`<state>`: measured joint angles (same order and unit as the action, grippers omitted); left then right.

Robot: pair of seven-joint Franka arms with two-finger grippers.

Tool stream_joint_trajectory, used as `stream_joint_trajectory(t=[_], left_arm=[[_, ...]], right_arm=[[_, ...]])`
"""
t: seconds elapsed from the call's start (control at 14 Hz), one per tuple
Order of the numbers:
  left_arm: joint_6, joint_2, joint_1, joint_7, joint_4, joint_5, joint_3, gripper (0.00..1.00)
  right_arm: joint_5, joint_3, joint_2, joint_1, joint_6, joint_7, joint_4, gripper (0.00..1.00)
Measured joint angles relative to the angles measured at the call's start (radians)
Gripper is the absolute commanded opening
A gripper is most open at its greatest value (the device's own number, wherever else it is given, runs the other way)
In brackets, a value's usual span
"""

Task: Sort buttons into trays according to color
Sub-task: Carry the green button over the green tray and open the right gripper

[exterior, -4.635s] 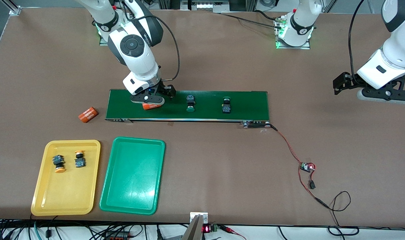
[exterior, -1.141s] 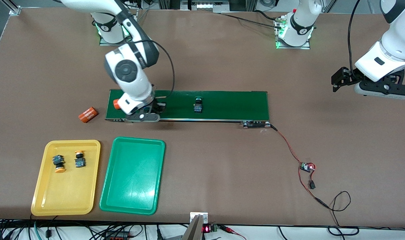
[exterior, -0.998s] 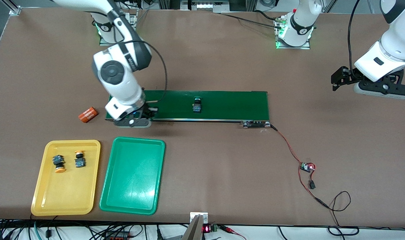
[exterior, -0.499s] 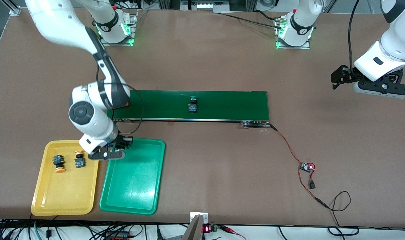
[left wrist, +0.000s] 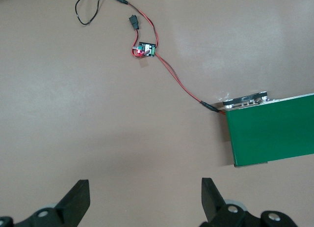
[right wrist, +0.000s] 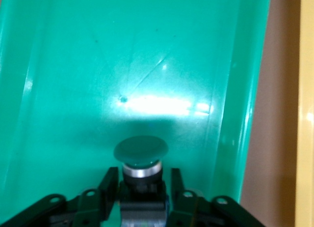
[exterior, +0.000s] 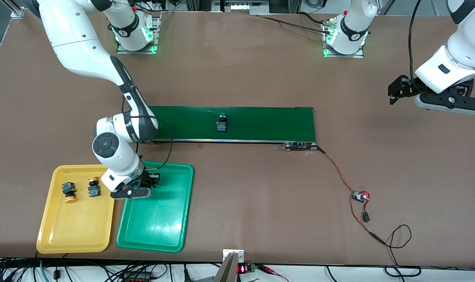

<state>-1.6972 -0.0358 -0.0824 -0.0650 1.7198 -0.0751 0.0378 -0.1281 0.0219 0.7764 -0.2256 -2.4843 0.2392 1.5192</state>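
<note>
My right gripper [exterior: 145, 187] hangs low over the green tray [exterior: 159, 231], at its end nearest the belt. A green-capped button [right wrist: 141, 151] sits between its fingers [right wrist: 109, 180], cap pointing out over the tray floor [right wrist: 122, 65]. The jaws stand slightly parted, with thin gaps beside the button's black body. A second green button [exterior: 221, 123] lies on the dark-green conveyor belt [exterior: 268, 123]. Two orange-capped buttons [exterior: 68, 192] [exterior: 93, 188] rest in the yellow tray [exterior: 77, 231]. My left gripper [exterior: 396, 92] [left wrist: 144, 187] waits open over bare table at the left arm's end.
A small controller board [exterior: 360, 196] [left wrist: 145, 50] with red and black wires lies on the table between the belt's motor end [left wrist: 245, 99] and the front edge. The yellow tray's rim [right wrist: 306, 114] lies close beside the green tray.
My right arm carried the green button from the belt to over the green tray, and its jaws have just parted a little. The button on the belt drifted toward the right arm's end.
</note>
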Motion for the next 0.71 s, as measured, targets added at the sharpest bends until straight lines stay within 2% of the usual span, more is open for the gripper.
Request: stream_joint_trajectory(t=[0.07, 0.43, 0.71], left_arm=[[0.0, 0.0, 0.0, 0.0, -0.001, 0.0, 0.001, 1.0], [0.019, 0.0, 0.0, 0.0, -0.004, 0.0, 0.001, 1.0], [0.02, 0.001, 0.0, 0.0, -0.009, 0.0, 0.001, 1.0]], right_arm=[[0.0, -0.008, 0.003, -0.001, -0.02, -0.02, 0.001, 1.0], [0.0, -0.023, -0.025, -0.006, -0.011, -0.047, 0.023, 1.0], [0.009, -0.019, -0.192, -0.037, 0.181, 0.01, 0.106, 1.0]])
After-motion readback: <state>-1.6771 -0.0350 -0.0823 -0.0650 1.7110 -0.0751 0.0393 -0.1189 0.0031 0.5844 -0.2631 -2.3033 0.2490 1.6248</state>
